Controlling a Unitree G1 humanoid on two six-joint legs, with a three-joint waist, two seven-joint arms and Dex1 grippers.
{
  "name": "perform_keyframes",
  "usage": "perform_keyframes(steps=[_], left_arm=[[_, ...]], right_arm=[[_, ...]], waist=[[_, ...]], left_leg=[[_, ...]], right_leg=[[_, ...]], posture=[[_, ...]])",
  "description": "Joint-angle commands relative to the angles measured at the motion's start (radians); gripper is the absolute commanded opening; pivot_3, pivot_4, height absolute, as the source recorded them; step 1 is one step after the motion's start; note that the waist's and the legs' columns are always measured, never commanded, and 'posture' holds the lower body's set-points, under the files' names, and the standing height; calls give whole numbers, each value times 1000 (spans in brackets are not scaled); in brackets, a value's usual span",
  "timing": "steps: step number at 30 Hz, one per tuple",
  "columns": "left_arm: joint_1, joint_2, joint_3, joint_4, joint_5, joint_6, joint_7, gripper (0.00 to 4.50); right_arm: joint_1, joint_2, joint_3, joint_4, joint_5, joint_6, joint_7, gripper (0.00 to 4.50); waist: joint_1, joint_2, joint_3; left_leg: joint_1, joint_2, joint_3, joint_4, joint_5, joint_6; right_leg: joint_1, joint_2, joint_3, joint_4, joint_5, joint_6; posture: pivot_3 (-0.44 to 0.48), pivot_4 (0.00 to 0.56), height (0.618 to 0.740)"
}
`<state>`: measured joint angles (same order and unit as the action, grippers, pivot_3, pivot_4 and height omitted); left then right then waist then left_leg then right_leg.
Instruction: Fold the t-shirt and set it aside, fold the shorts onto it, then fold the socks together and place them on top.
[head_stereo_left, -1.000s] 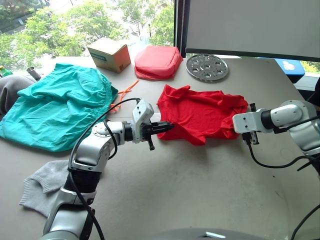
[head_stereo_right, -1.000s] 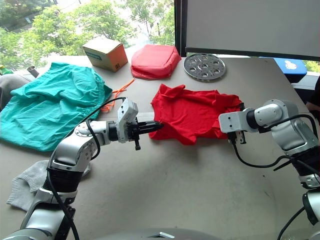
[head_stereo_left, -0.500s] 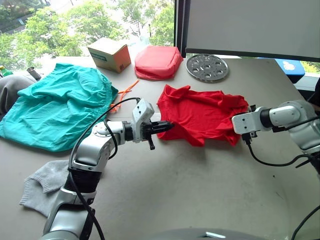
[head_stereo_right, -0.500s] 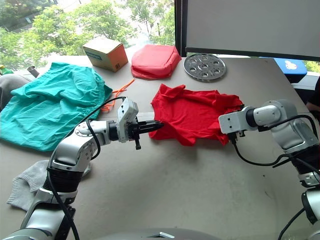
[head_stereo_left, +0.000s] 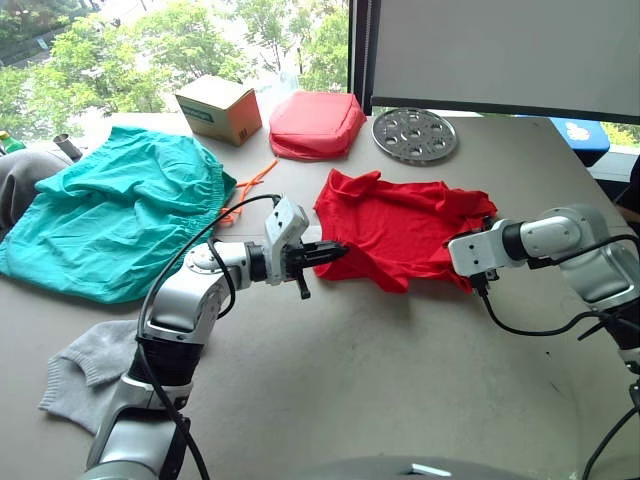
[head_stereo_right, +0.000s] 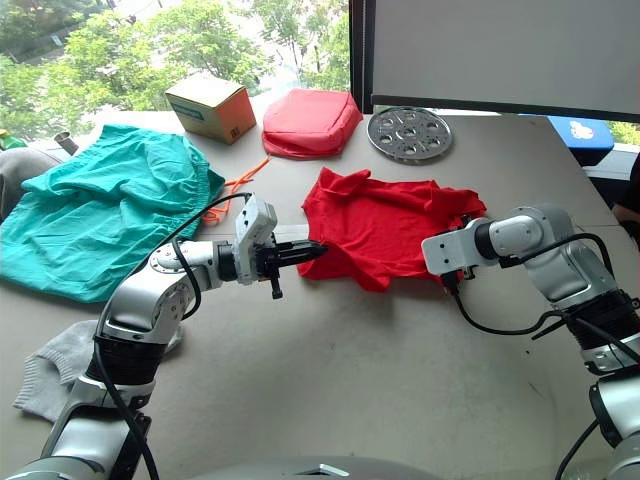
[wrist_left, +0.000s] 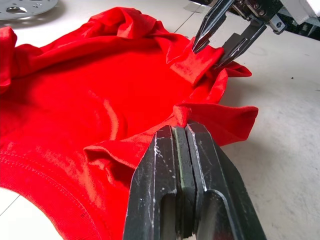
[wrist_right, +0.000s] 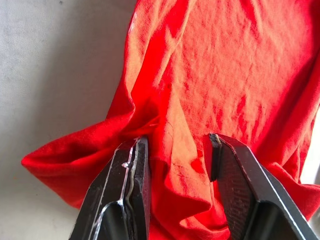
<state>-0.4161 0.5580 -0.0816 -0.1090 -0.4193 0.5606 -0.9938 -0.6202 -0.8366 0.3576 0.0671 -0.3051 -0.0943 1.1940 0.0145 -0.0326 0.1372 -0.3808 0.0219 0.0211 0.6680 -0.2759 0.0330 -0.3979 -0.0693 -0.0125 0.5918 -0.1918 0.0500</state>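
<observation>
The plain bright red thin-fabric t-shirt (head_stereo_left: 400, 232) lay rumpled at the grey table's (head_stereo_left: 400, 380) centre. The left gripper (wrist_left: 181, 131), fingers pressed together, pinched its 9 o'clock hem; the right gripper (wrist_right: 175, 150), fingers spread, straddled a 3 o'clock fold, apparently to stretch it flat for folding

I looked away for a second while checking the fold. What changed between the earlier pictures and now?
The right gripper moved inward over the right edge of the t-shirt; its fingers are open around a bunched fold. The left gripper stayed put, shut on the shirt's left edge. The shorts and socks did not move.
</observation>
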Motion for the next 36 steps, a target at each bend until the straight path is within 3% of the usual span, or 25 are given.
perform_keyframes(steps=[1, 4, 5, 10, 13, 18, 26, 30, 33, 36], left_arm=[[-2, 4, 13, -47, -14, -9, 3, 0], [6, 11, 18, -50, -16, -10, 2, 0], [7, 12, 19, -50, -16, -11, 2, 0], [38, 33, 33, -60, -17, -28, -8, 0], [86, 74, 78, -96, -62, -14, -44, 0], [188, 191, 213, -172, -243, 121, -135, 0], [374, 410, 372, -266, -464, 312, -295, 0], [521, 552, 576, -270, -665, 513, -429, 0], [355, 489, 559, -138, -688, 507, -283, 0], [31, 320, 461, 66, -520, 358, -35, 0]], right_arm=[[-19, 2, -9, 4, -9, -3, -10, 1338], [-19, -3, -13, 4, -8, 3, -4, 210], [-19, -6, -15, 4, -8, 4, -2, 89], [3, -33, -52, -34, 26, 42, 15, 89], [83, -67, -147, -151, 153, 191, 60, 89], [340, -106, -431, -427, 432, 546, 77, 89], [691, -133, -822, -749, 759, 925, 86, 89], [832, -123, -1096, -865, 994, 1141, 126, 89], [717, -66, -1057, -795, 952, 1099, -81, 89], [504, -24, -902, -608, 814, 1019, -313, 89]], waist=[[0, 0, 0], [0, 0, 0], [-1, 0, 0], [-1, 0, 0], [0, 0, 0], [3, 0, 1], [0, 3, 2], [1, 3, 4], [5, 4, 3], [7, 3, 4]], left_leg=[[0, 0, 0, 0, 0, 0], [0, 0, 0, 0, 0, 0], [0, 0, 0, 0, 0, 0], [0, 0, 0, 0, 0, 0], [0, 0, -1, 0, 0, 0], [0, 2, -3, 0, 0, 0], [2, 4, -5, -2, -1, 0], [0, 5, -4, -3, -1, 0], [2, 5, -4, -3, -1, 0], [2, 4, -3, 1, -3, -4]], right_leg=[[0, 0, 0, 0, 0, 0], [0, 0, 0, 0, 0, 0], [0, 0, 0, 0, 0, 0], [0, 0, 0, 0, 0, 0], [0, 0, -1, 0, 0, 0], [0, -1, -1, 0, 0, 0], [0, -2, -1, -1, -2, 3], [-3, -2, -1, -1, -2, 3], [-3, -3, -1, -1, -3, 5], [0, -3, -1, -4, -4, 5]], posture=[[0, 150, 739], [0, 150, 739], [0, 150, 739], [0, 150, 739], [0, 150, 739], [0, 150, 739], [0, 150, 739], [0, 150, 739], [0, 150, 739], [0, 150, 739]])
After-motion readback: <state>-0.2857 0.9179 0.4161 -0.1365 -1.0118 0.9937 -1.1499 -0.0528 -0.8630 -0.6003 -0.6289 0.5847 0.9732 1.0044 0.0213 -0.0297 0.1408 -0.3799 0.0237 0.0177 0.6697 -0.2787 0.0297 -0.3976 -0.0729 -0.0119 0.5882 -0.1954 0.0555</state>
